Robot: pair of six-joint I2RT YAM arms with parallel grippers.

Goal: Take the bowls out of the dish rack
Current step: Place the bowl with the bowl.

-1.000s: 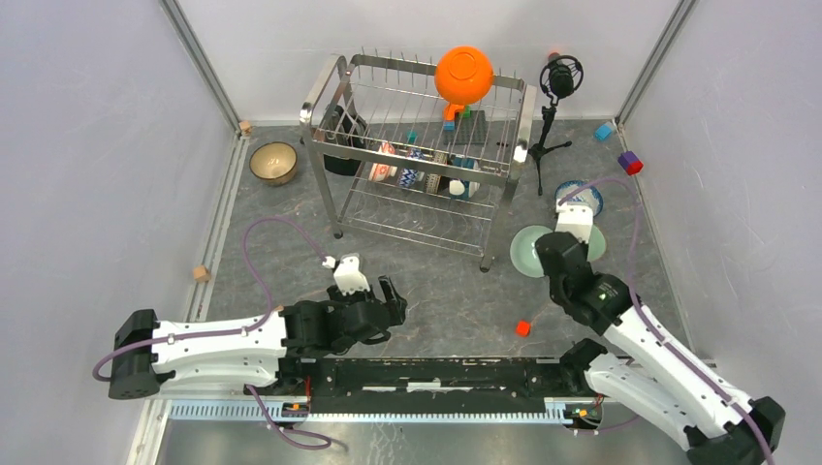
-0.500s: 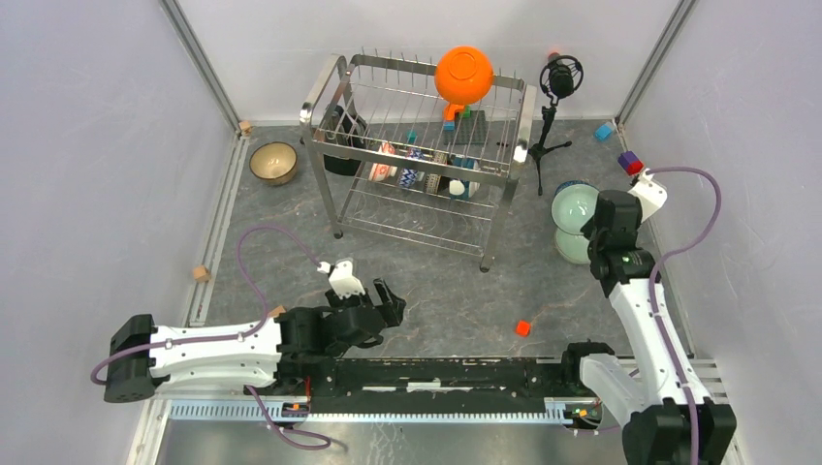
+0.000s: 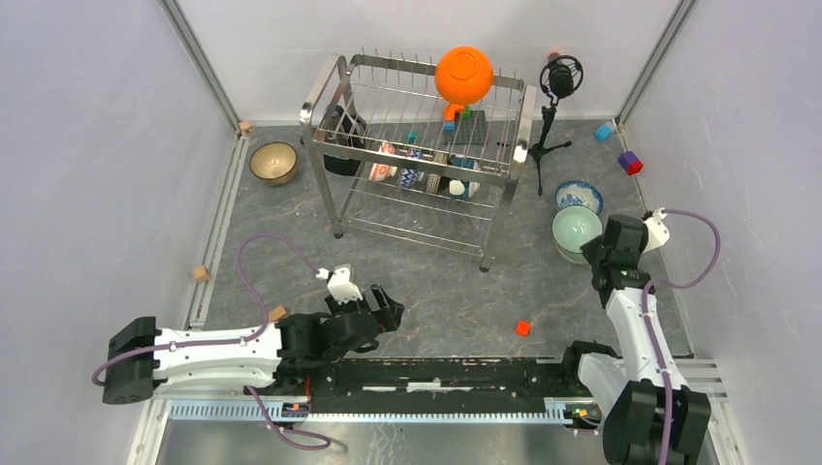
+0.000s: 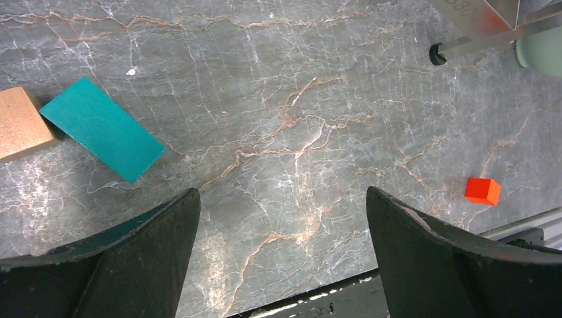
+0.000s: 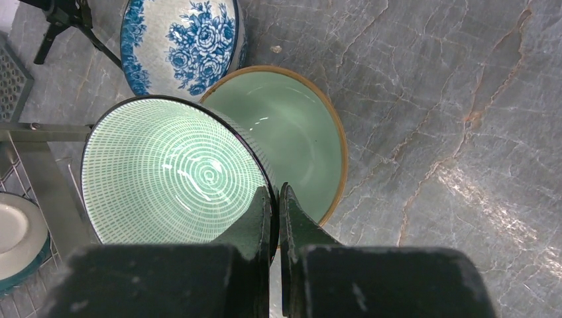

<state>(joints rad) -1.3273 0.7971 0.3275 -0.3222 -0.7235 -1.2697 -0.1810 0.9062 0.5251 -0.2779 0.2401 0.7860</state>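
You have bright, even overhead light with only soft shadows. Glare whitens the table [image 5: 464, 192] at 4 o'clock in your right wrist view. The near fingers [image 4: 431, 265] look soft in both wrist views.

In front of the dish rack [image 3: 322, 92] the table [image 3: 436, 281] lies open; a microphone stand [image 3: 549, 136] and bowls [image 3: 578, 197] crowd its right side.

Dish rack [image 3: 412, 221] at centre back, top bowl [image 3: 463, 75] on it (lone bowl [image 3: 273, 162] to its left)
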